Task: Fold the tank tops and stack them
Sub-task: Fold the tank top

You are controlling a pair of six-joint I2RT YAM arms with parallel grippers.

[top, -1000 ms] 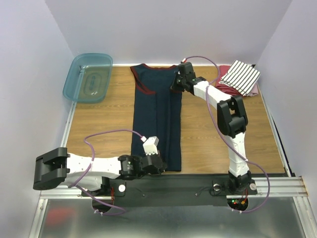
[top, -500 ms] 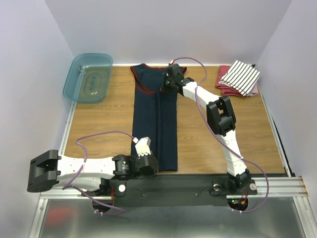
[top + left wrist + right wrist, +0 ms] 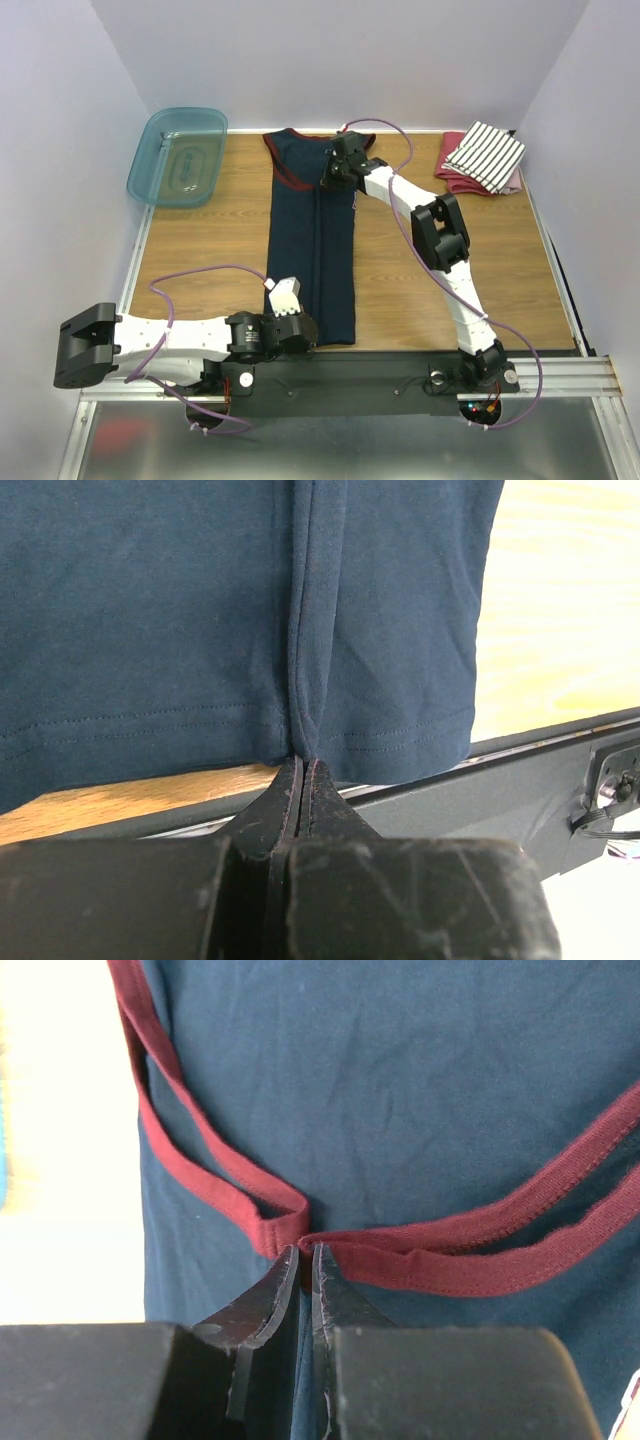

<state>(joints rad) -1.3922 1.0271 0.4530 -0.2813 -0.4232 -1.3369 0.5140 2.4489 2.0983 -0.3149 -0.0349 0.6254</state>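
The navy tank top with red trim lies lengthwise down the table's middle, its right side folded over to the centre. My left gripper is shut on its bottom hem at the near edge. My right gripper is shut on the red-trimmed armhole edge near the top. The white striped tank top lies folded at the back right on a dark red cloth.
A teal plastic bin stands at the back left. The black front rail runs along the near edge. Walls close in the left, right and back sides.
Both grippers have moved the navy top's already folded-over right edge a little further left. The right arm swung left; the left arm slid left.
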